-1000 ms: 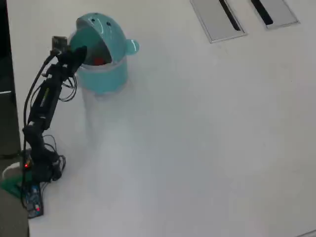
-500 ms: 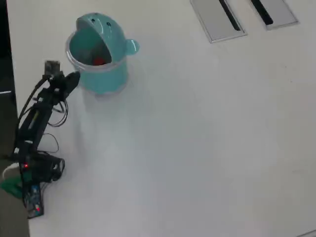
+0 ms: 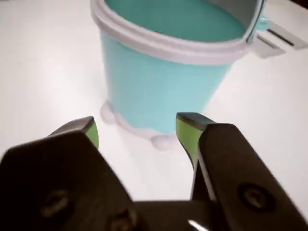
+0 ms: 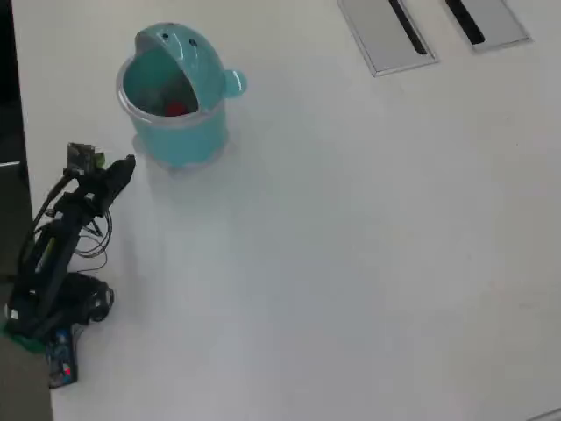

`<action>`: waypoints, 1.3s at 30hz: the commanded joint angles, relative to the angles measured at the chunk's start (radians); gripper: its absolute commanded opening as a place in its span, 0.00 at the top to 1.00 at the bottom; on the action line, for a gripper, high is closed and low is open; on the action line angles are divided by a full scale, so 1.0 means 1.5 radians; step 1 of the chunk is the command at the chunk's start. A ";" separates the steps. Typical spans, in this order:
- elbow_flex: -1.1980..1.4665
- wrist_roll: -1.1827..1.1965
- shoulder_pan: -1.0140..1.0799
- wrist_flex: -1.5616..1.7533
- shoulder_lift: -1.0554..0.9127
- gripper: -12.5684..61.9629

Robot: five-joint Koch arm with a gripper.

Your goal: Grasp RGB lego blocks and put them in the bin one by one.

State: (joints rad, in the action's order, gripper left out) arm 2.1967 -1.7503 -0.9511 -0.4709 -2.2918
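Clearly, our gripper (image 3: 137, 130) stands open: in the wrist view we see its two green-tipped fingers (image 3: 187, 131) spread wide, with bare white table (image 3: 43, 72) showing in the gap between them. We hold nothing, and neither jaw touches anything. The black jaw bodies fill the lower part of that view, one at the left and one at the right.

Straight ahead of us, beyond the fingertips, stands the bin (image 3: 159, 91), upright on its small pale feet. Its teal wall and light rim take up the upper middle of the wrist view, and we are apart from it, with a strip of table between the fingertips and its base.

From the overhead view we see the gripper (image 4: 123, 168) at the end of the arm (image 4: 61, 237), just below and to the left of the bin (image 4: 180, 140), near it but not touching. The arm leans up from its base at the lower left edge of the table (image 4: 351, 263). The bin's hooded lid with its face sits at the top side of the opening, and its small knob sticks out to the right.

Inside the bin we make out the red block (image 4: 176, 109), lying on the floor of the bin close to the hood. We cannot make out any other block in either view. Two flat grey panels (image 4: 386, 35) lie at the top right of the overhead view, well apart from us and from the bin.
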 commanded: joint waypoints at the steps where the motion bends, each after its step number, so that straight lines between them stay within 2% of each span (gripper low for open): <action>1: -0.019 0.012 0.014 0.035 -0.049 0.40; 10: -0.107 0.123 0.031 0.038 -0.052 0.37; 13: -0.140 0.286 0.098 0.105 -0.052 0.35; 22: -0.127 0.528 0.214 0.240 -0.052 0.35; 39: 0.063 0.888 0.445 0.521 -0.048 0.38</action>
State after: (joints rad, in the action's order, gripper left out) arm 2.3240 -0.4939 -0.3068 0.1672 -2.2918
